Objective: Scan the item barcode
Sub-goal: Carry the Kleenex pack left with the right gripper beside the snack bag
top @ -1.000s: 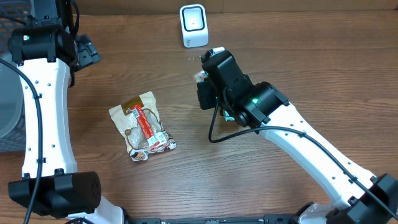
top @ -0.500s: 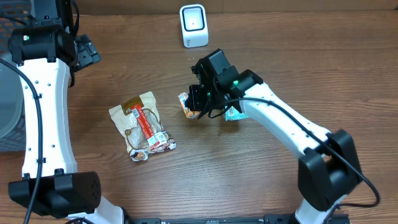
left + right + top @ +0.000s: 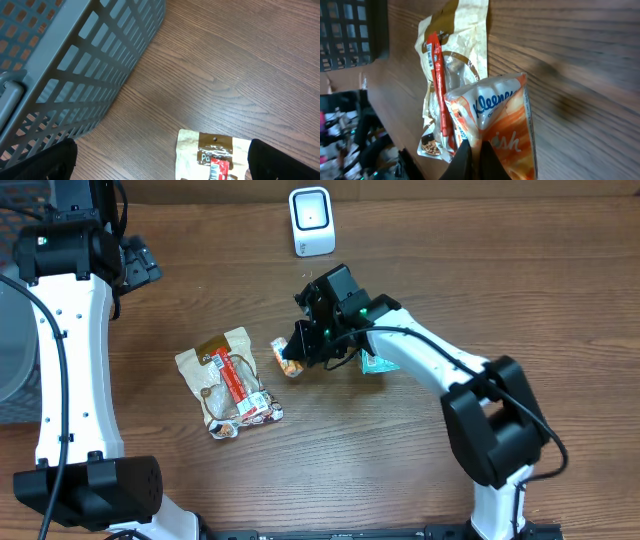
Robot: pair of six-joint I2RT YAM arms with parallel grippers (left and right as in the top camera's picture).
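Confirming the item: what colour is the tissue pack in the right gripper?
The tissue pack is orange and white; right wrist view shows it best.

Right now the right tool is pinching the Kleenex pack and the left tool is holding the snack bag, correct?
Not quite. The right tool does pinch the Kleenex pack, but the left tool is open and holds nothing. The snack bag lies loose on the table, as the left wrist and overhead views show.
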